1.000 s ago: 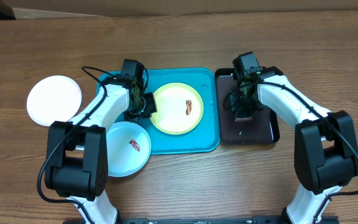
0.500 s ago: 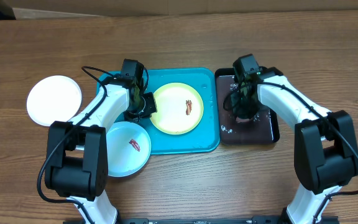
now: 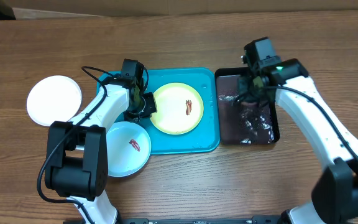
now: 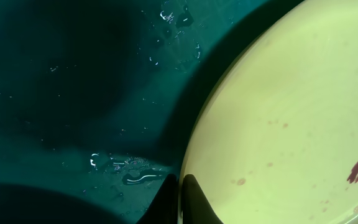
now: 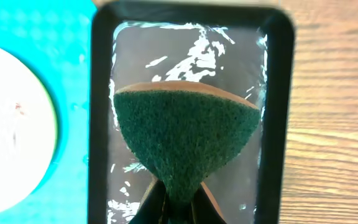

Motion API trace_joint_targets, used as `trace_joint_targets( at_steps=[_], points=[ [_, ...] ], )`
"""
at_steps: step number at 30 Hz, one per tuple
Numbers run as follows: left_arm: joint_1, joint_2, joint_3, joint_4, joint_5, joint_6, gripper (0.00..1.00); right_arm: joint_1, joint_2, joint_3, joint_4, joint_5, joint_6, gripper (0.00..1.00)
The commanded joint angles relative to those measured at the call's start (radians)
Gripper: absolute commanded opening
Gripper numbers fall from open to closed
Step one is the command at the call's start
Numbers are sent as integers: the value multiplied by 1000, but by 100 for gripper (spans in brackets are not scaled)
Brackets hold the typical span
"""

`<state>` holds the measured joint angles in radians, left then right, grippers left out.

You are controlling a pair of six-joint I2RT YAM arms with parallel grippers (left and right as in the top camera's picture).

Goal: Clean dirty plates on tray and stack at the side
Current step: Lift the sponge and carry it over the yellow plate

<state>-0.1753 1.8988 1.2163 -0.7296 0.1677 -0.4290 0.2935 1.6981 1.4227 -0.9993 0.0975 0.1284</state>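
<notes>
A pale yellow-green plate (image 3: 174, 112) with a red-brown smear lies on the turquoise tray (image 3: 209, 140). My left gripper (image 3: 143, 104) is shut on its left rim; the left wrist view has the fingertips (image 4: 180, 200) pinching the plate's edge (image 4: 291, 124). A pale blue plate (image 3: 127, 149) with a smear overlaps the tray's front-left corner. A white plate (image 3: 55, 101) rests on the table at the left. My right gripper (image 5: 179, 202) is shut on a green sponge (image 5: 185, 134), held above the black tray (image 5: 98, 124). In the overhead view, the right gripper (image 3: 253, 93) hangs over that tray's back half.
The glossy black tray (image 3: 275, 134) beside the turquoise tray holds a film of water. Droplets lie on the turquoise tray floor (image 4: 129, 171). Bare wooden table (image 3: 328, 50) surrounds both trays.
My right gripper has shut on the sponge and lifted it off the black tray, moving back and to the right. The left arm and the plates have not moved.
</notes>
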Motion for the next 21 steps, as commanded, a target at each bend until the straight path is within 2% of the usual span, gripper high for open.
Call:
trace_joint_targets(
  at_steps=[1,4,9,15,21],
  points=[
    [-2,11,-4,-7,-25,-13,4,-3,-24,26,-16,13,-28,4],
    [-2,11,-4,-8,-26,-13,4,-2,-28,26,-63,-2,0,4],
    [-2,11,-4,-6,-25,-13,4,-3,-28,5,24,33,6,4],
    [-2,11,-4,-10,-29,-13,4,-3,-27,5,23,32,6,4],
    [-2,11,-4,-9,-29,-13,4,-3,-26,4,-35,12,7,4]
  ],
)
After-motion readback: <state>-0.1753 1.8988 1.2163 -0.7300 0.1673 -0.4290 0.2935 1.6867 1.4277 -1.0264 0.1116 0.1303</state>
